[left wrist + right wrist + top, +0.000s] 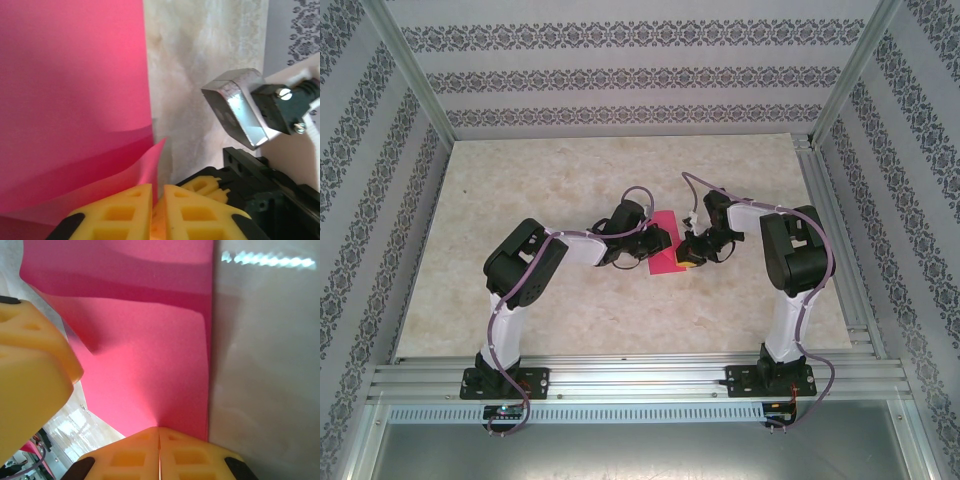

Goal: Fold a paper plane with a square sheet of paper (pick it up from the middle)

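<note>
sheet of paper (75, 100): thin pink paper, smooth, kinda matt
gripper fingers (120, 212): yellow plastic, matt
table (520, 180): marble-look, slight sheen
frame rails (620, 380): brushed metal

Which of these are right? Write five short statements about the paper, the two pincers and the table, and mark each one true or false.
1. The sheet of paper is magenta-pink. True.
2. The sheet lies flat and untouched. False: both pincers grip it, and it curves near them.
3. The left pincer is shut on the sheet's edge. True.
4. The right pincer gapes wide open. False: its yellow fingers meet, with the paper's edge pinched between them.
5. The table has a marbled beige top. True.
</note>
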Controlling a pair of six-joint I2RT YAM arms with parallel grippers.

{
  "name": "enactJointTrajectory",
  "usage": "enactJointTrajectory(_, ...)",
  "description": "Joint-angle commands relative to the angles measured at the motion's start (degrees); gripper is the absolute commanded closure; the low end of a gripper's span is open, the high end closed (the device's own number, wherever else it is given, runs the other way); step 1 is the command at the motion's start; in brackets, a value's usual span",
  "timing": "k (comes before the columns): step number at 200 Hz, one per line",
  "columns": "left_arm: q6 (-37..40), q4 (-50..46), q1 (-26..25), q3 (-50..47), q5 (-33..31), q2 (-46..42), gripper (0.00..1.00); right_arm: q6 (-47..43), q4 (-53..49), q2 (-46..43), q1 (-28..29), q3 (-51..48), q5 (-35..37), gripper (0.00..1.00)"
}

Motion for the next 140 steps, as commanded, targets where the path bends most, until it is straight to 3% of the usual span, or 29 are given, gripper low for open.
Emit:
enactJointTrajectory(1, -3.36, 4.26, -0.43, -1.20, 1.60, 0.28, 0.88, -0.44, 0.62, 1.61, -0.41, -1.82, 3.21, 0.92)
enactJointTrajectory(17, -2.71, -0.42, -0.44, 0.19, 1.16, 1.16, 0.90, -0.30, 0.70, 1.64, -0.44, -1.68, 3.31, 0.92)
enactJointTrajectory(101, 0.06, -6.93, -0.60, 1.03, -4.55, 2.83, 1.00, -0.20, 0.34, 1.27, -0.66, -1.71, 4.09, 0.93)
enactJointTrajectory(140, 4.17, -14.13, -0.19, 3.12, -8.95, 2.18, 1.00, -0.53, -1.20, 1.34, -0.64, -1.43, 6.33, 0.93)
